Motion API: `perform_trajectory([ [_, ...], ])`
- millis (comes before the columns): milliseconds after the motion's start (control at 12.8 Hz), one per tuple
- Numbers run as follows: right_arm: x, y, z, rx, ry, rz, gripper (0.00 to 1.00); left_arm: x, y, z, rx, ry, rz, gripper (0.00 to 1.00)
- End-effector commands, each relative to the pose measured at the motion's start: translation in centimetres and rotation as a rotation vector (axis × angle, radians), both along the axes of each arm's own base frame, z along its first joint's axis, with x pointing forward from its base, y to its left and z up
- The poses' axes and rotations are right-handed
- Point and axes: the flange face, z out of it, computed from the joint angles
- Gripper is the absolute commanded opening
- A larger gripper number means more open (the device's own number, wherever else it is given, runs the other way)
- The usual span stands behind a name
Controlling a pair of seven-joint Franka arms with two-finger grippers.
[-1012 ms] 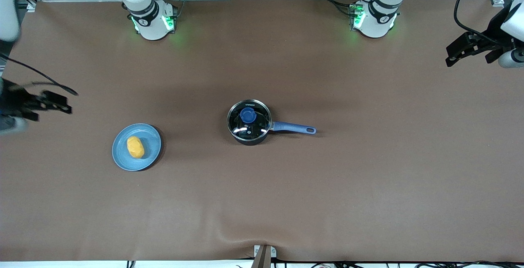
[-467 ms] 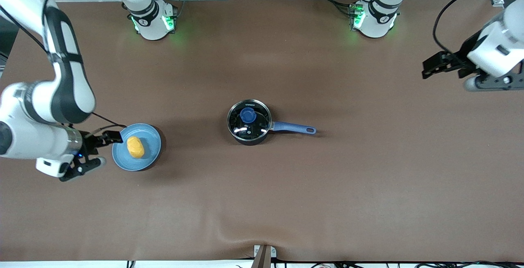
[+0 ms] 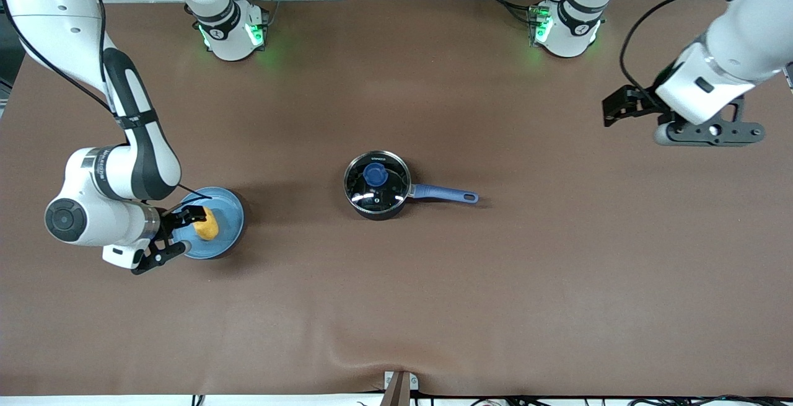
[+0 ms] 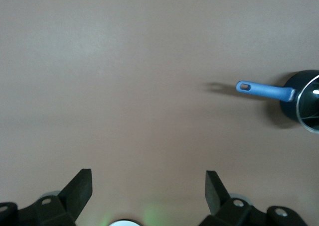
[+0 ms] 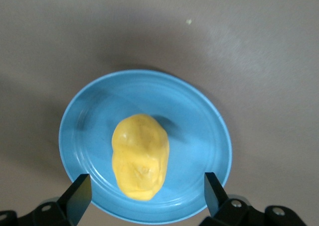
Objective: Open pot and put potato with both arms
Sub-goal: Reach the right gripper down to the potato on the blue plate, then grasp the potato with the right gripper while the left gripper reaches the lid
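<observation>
Tabletop: spread right end effector [image 5: 144, 198] over potato [image 5: 140, 156]

Cut-offs and occlusions

Left wrist view: pot [image 4: 305, 101] clipped by the frame edge, only part of body and lid rim showing; handle whole. Both wrist views: only the jaw tips show, the gripper bodies cropped. Front view: right gripper [image 3: 186, 229] covers part of the plate [image 3: 229, 207] and one end of the potato [image 3: 207, 226]. Left gripper [image 3: 619, 108] half hidden under its wrist; jaw gap unreadable there. Pot contents not readable through the lid's glare.
</observation>
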Motion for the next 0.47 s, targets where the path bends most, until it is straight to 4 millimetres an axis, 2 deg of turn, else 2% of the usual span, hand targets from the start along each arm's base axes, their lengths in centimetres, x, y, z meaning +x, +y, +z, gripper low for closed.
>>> perform_trajectory([
  [0, -0.8, -0.5, -1.1, -0.004, -0.004, 0.011, 1.0, -0.4, -4.6, -1.5, -0.004, 0.036, 0.049, 1.0],
  [234, -0.8, -0.5, -2.7, 0.002, -0.005, 0.002, 1.0, -0.8, -9.7, -3.3, -0.007, 0.035, 0.058, 1.0],
  [311, -0.7, -0.5, -3.1, 0.004, -0.008, 0.0, 1.0, -0.4, -11.6, -4.9, -0.011, 0.036, 0.06, 1.0],
  [389, -0.9, -0.6, -3.9, 0.007, 0.004, -0.007, 1.0, -0.3, -14.4, -6.9, -0.021, 0.033, 0.035, 1.0],
])
